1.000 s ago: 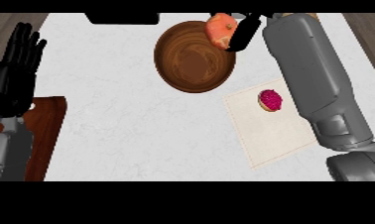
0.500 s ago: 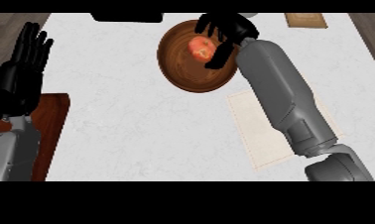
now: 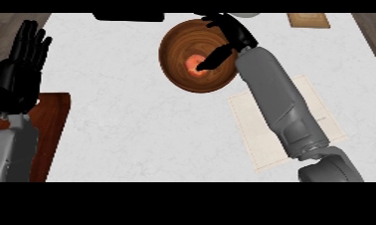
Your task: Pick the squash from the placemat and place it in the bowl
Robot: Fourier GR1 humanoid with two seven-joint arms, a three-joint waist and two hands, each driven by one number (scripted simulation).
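Nearest, at 5 o'clock, a grey right forearm [image 3: 283, 104], rising from the lower edge toward 12 o'clock and crossing a pale placemat [image 3: 249, 129]. Placemat flat on the white worktop [image 3: 125, 119], partly hidden under the forearm.

At 8 o'clock, a brown board [image 3: 55, 129] at the left edge of the worktop. Just above it, at 9 o'clock, the left hand [image 3: 21, 72], resting at the edge with fingers straight and pointing up, holding nothing.

Further, at about 12 o'clock, a round wooden bowl [image 3: 176, 74] standing on the worktop, well apart from the left hand. Inside it, near its middle, the orange squash [image 3: 195, 64], off the placemat. Over the right side of the bowl, the right hand [image 3: 236, 37], its fingers [image 3: 213, 59] spread wide and not curled round the squash. One of them stretched down into the bowl, its tip just beside the squash; touching or not, cannot tell.

Farthest, along the top edge, a black object [image 3: 129, 16] at 11 o'clock and a small tan flat thing [image 3: 308, 20] at 1 o'clock.
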